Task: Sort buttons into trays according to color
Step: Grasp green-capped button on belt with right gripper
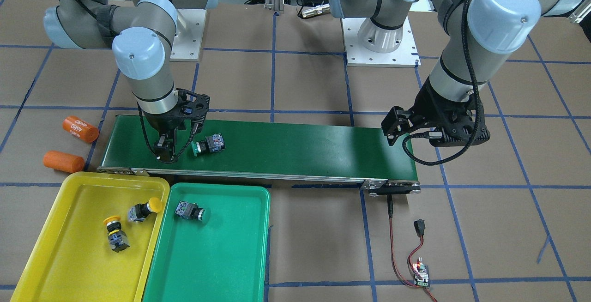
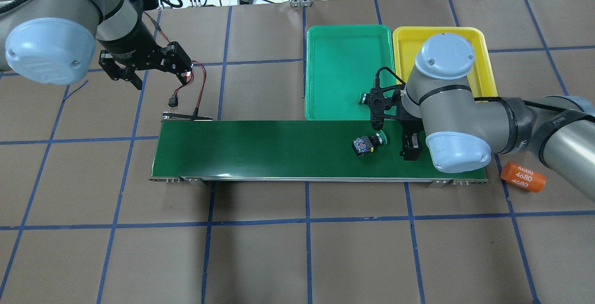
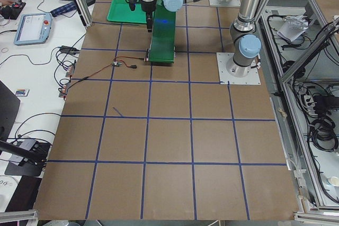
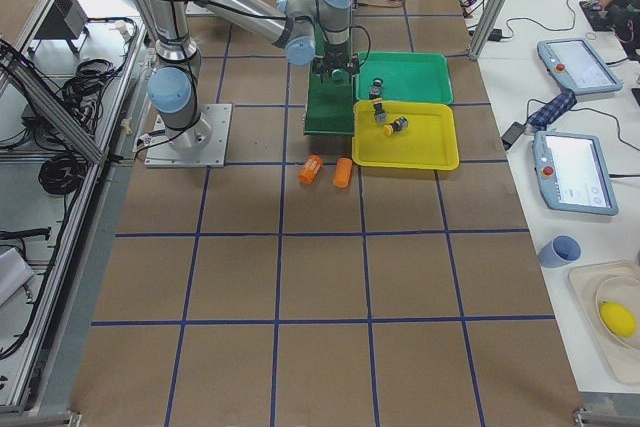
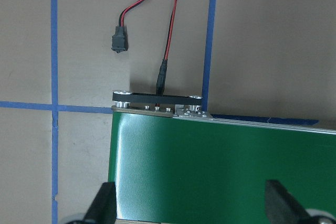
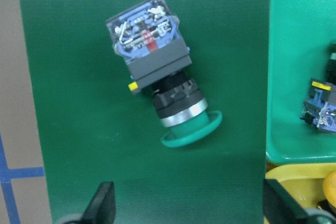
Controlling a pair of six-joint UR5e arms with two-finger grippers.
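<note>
One green-capped button lies on its side on the conveyor belt. My right gripper hangs open just beside it, and nothing sits between its fingers. A second green button lies in the green tray. Two yellow buttons lie in the yellow tray. My left gripper is open and empty above the belt's other end.
Two orange cylinders lie on the table past the belt's end near the yellow tray. Red and black wires run from the belt's motor end to a small controller board. Both trays sit against the belt's edge.
</note>
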